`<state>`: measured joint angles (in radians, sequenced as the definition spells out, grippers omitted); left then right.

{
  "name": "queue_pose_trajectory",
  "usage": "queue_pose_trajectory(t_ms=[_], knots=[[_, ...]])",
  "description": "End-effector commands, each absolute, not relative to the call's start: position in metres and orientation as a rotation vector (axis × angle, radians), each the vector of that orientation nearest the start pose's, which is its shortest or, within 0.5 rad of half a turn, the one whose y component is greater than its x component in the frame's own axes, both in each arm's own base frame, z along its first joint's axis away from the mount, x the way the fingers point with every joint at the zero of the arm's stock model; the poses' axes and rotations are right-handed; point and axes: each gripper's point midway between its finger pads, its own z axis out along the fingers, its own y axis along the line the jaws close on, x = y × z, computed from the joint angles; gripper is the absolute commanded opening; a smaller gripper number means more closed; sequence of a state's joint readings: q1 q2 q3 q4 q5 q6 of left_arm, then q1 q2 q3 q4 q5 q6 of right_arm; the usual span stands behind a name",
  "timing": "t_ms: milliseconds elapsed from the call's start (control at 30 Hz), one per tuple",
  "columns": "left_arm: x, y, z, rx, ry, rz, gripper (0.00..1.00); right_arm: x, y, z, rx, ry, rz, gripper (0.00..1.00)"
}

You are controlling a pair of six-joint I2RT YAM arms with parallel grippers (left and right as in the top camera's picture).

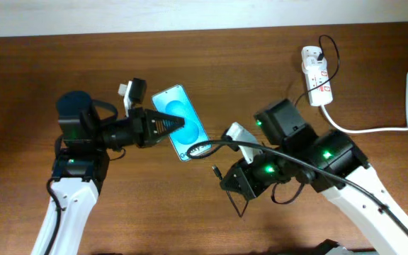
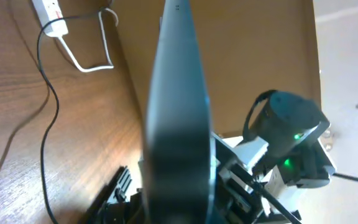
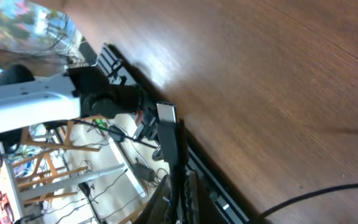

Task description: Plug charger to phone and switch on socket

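Observation:
The phone (image 1: 181, 119), cyan screen up, is held tilted above the table by my left gripper (image 1: 163, 125), which is shut on one long edge. In the left wrist view the phone (image 2: 176, 93) shows edge-on between the jaws (image 2: 179, 208). My right gripper (image 1: 223, 176) is shut on the charger cable just behind its connector tip (image 1: 215, 171), a short gap from the phone's lower short edge. The right wrist view shows the tip (image 3: 166, 121) sticking out of the shut fingers (image 3: 180, 177). The black cable (image 1: 289, 159) runs under the right arm to a plug in the white socket (image 1: 316, 76).
The socket's thick white cord (image 1: 374, 129) loops to the table's right edge. The socket (image 2: 48, 9) and black cable (image 2: 47, 106) also show in the left wrist view. The left arm (image 3: 36, 106) shows in the right wrist view, beyond the table edge.

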<state>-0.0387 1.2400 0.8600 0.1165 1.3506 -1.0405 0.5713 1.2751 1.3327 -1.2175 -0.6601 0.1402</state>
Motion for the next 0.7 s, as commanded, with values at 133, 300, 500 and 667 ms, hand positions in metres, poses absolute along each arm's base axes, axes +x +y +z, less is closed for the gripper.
queue_pose_trajectory(t_ms=[133, 300, 500, 667], knots=[[0.282, -0.181, 0.307, 0.215, 2.035, -1.882, 0.0, 0.187, 0.243, 0.256, -0.742, 2.6, 1.091, 0.04], [0.282, -0.181, 0.307, 0.215, 2.035, -1.882, 0.0, 0.187, 0.254, 0.253, -0.82, 2.567, 1.097, 0.04], [0.285, -0.181, 0.306, 0.199, 2.033, -1.862, 0.0, 0.175, 0.271, 0.249, -0.927, 2.538, 1.033, 0.04], [0.276, -0.182, 0.308, 0.305, 2.008, -1.877, 0.0, 0.182, 0.268, 0.247, -0.909, 2.534, 0.976, 0.04]])
